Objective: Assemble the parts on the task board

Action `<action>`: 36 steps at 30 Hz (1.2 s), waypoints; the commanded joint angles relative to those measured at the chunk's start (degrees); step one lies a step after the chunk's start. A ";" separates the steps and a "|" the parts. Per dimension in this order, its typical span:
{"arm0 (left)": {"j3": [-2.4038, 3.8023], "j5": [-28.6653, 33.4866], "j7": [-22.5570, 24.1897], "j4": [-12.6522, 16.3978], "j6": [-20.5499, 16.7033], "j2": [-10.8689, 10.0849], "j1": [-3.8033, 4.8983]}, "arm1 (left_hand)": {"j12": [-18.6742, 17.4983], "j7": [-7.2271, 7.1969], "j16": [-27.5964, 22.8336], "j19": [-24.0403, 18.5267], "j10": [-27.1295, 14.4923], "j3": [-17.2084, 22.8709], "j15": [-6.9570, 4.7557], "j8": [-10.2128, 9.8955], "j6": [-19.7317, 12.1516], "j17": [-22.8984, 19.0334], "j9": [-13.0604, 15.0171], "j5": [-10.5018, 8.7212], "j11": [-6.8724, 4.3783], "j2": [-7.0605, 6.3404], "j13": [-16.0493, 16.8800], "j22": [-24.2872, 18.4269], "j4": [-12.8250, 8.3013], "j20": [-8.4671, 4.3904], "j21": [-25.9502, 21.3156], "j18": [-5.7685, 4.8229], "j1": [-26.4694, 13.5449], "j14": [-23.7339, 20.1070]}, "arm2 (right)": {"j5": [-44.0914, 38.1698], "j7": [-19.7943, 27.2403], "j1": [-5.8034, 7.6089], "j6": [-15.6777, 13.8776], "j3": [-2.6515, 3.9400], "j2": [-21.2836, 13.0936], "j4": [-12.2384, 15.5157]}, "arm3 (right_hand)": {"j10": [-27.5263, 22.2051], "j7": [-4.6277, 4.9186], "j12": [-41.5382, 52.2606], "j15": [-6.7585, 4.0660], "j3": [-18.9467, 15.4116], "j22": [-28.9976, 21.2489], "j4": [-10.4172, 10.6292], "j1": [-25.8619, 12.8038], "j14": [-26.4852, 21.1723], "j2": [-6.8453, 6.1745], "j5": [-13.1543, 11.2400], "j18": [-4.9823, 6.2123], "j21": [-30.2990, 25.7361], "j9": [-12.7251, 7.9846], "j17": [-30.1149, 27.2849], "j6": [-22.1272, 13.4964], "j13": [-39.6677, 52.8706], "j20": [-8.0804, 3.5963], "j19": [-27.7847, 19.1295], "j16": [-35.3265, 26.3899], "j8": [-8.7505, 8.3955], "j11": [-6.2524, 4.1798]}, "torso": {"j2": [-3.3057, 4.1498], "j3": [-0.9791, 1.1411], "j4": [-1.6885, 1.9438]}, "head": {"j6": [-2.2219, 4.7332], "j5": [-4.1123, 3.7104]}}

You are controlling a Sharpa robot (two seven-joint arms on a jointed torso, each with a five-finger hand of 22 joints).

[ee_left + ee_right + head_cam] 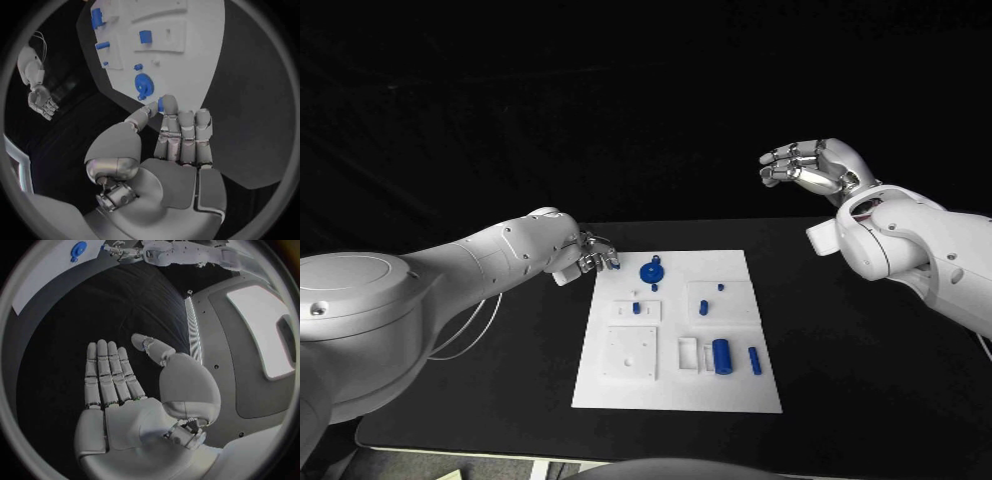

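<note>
Small blue part in left hand (593, 255), right hand (813, 166) empty

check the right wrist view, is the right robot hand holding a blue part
No, the right robot hand lies open and flat, with nothing in it.

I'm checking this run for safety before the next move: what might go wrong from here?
The left hand hovers at the task board edge, close to the round blue part; a careless reach might knock it. The small blue parts lie loose and might scatter. The right hand, raised and empty, cannot steady anything.
</note>
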 commanded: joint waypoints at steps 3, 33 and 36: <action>-0.02 1.33 -1.01 8.44 -3.91 -4.23 1.31 | 0.21 -0.96 0.14 0.24 2.19 1.99 -2.23 3.22 1.28 0.06 1.70 1.82 -1.73 0.09 0.09 0.08 -1.88 -8.81 0.24 -0.46 -0.55 2.38 | 0.08 0.17 0.01 0.87 0.02 0.22 -1.25 | 0.32 0.21 -0.32 0.35 -0.36 0.07 -0.03 0.19 -0.12 0.26 0.31 0.64 -0.27 -0.08 -0.09 -0.30 -0.12 0.43 -0.12 -0.26 -0.12 -0.11 | -0.11 -0.06 0.28 | 0.10 0.16; -2.29 -9.90 -4.22 27.11 -8.64 -12.59 1.90 | 0.37 -1.43 0.61 1.25 3.45 3.34 -2.76 3.88 2.21 0.17 2.29 1.85 -2.20 -1.13 0.14 0.38 -1.90 -9.21 0.76 -0.06 -0.75 3.52 | 0.08 -0.13 -0.33 1.34 -0.28 0.46 -3.59 | 0.28 0.19 -0.35 0.30 -0.33 0.11 -0.08 0.31 -0.19 0.27 0.23 0.65 -0.37 -0.14 -0.14 -0.31 -0.29 0.46 -0.21 -0.31 -0.11 -0.19 | -0.17 -0.20 0.64 | -0.40 0.64; -3.28 -10.35 -4.50 27.86 -8.58 -12.86 1.81 | 0.47 -1.52 0.73 1.43 3.71 3.41 -2.83 3.99 2.43 0.21 2.35 1.93 -2.28 -1.19 0.19 0.43 -1.91 -9.26 0.87 -0.01 -0.83 3.74 | 0.08 -0.18 -0.34 1.36 -0.29 0.41 -3.64 | 0.27 0.18 -0.35 0.30 -0.33 0.11 -0.08 0.31 -0.19 0.27 0.23 0.65 -0.37 -0.14 -0.14 -0.31 -0.29 0.46 -0.21 -0.31 -0.11 -0.19 | -0.17 -0.19 0.61 | -0.54 0.73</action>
